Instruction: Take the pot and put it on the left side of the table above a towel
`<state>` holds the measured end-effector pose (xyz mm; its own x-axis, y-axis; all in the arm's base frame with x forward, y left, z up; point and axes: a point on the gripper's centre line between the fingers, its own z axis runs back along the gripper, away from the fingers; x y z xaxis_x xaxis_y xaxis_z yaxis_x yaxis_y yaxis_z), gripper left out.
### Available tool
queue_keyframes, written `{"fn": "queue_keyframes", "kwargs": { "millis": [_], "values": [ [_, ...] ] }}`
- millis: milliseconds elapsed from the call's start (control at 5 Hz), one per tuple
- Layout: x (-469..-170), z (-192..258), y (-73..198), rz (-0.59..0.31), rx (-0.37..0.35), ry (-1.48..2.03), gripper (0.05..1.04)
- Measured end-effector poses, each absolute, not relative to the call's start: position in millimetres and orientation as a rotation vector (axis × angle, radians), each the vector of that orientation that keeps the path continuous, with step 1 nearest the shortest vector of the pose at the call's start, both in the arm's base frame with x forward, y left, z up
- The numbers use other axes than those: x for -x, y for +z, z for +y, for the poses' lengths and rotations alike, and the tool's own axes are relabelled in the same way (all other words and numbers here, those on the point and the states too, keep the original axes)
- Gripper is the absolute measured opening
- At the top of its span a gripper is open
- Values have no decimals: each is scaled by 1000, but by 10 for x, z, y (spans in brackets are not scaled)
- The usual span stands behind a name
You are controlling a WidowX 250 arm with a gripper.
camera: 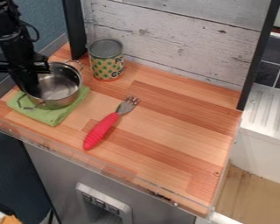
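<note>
Here we are, looking steeply down at a slant from above the front of the striped, reddish-brown wooden countertop point(166, 127), facing the weathered whitish plank wall point(177, 39), near enough for the countertop to dominate.

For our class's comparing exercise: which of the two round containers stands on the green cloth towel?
The silver metal pot with two looped handles. Only it has the towel beneath it; the green-patterned cylindrical can stands directly on the wooden tabletop.
</note>
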<state>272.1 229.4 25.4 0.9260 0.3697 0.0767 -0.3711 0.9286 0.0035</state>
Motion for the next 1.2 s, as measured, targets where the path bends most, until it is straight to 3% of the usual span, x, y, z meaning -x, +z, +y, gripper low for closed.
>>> {"fn": "queue_keyframes", "kwargs": {
  "millis": [400,600,1000,1200],
  "values": [
    [-2650,2376,236,-64,-1,382,103],
    [-2642,2319,214,-47,-3,346,275],
    [-2684,2211,523,-85,-36,225,858],
    [-2680,2192,663,-95,-54,153,1011]
  ]
}}
